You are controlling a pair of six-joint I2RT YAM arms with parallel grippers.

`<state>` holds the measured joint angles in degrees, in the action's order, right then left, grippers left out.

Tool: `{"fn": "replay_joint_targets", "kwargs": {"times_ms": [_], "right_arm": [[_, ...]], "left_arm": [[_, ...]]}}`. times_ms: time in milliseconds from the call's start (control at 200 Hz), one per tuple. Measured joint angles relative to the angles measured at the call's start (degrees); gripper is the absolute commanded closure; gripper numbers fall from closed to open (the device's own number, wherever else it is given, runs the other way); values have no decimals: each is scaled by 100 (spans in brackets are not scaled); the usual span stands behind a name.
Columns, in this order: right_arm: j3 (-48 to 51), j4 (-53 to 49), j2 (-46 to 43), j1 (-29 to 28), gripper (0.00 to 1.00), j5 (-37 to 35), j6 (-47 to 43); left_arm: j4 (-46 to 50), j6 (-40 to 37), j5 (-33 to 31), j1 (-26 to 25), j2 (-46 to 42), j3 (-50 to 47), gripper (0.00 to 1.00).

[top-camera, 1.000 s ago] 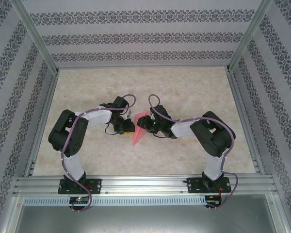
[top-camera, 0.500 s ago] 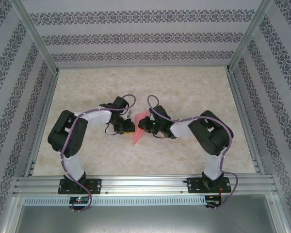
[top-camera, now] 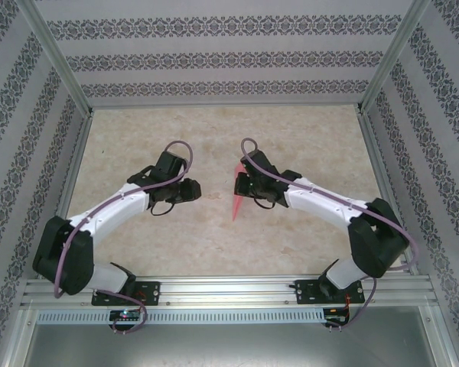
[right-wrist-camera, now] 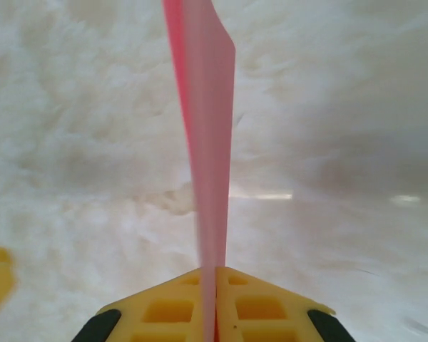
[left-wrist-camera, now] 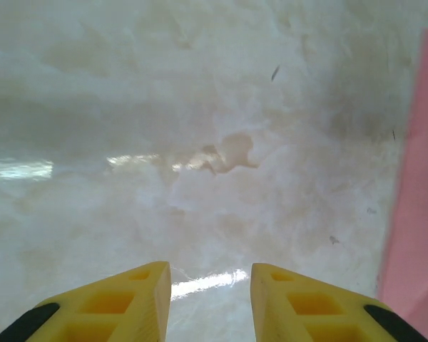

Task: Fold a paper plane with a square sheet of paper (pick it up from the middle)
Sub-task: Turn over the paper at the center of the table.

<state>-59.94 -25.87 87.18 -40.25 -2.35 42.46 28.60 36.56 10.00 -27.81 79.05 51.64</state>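
Note:
The paper plane (top-camera: 237,200) is a slim pink-red dart, held off the marble table by my right gripper (top-camera: 246,187). In the right wrist view the folded paper (right-wrist-camera: 208,142) stands edge-on, pinched between the two yellow fingers (right-wrist-camera: 171,306), with my right gripper (right-wrist-camera: 215,274) shut on it. My left gripper (top-camera: 191,189) sits to the left of the plane, apart from it. Its yellow fingers (left-wrist-camera: 128,299) are parted over bare table, my left gripper (left-wrist-camera: 210,274) open and holding nothing. A pink strip of the paper (left-wrist-camera: 414,214) shows at the right edge of the left wrist view.
The marble-patterned table (top-camera: 214,130) is walled in by patterned panels with metal posts (top-camera: 57,57) at the corners. An aluminium rail (top-camera: 229,290) runs along the near edge where both arm bases stand.
Both arms have stretched out and moved apart. My left gripper has let go of the paper and drawn left. My right gripper has carried the plane right and farther up the table.

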Motion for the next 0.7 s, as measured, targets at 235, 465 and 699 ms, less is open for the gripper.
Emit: {"fn": "replay_joint_targets", "kwargs": {"times_ms": [235, 465, 699], "right_arm": [[-870, -2870, 4, -275, 90, -1829, -103], [-1722, -3880, 1215, -809, 86, -2256, 66], [-2914, -4197, 2973, -1139, 84, -2131, 151]], "left_arm": [[-4, 315, -997, 2, -734, -529, 57], [120, 608, -1770, 57, -1182, -710, 52], [278, 713, -2041, 125, -1471, -872, 51]]}}
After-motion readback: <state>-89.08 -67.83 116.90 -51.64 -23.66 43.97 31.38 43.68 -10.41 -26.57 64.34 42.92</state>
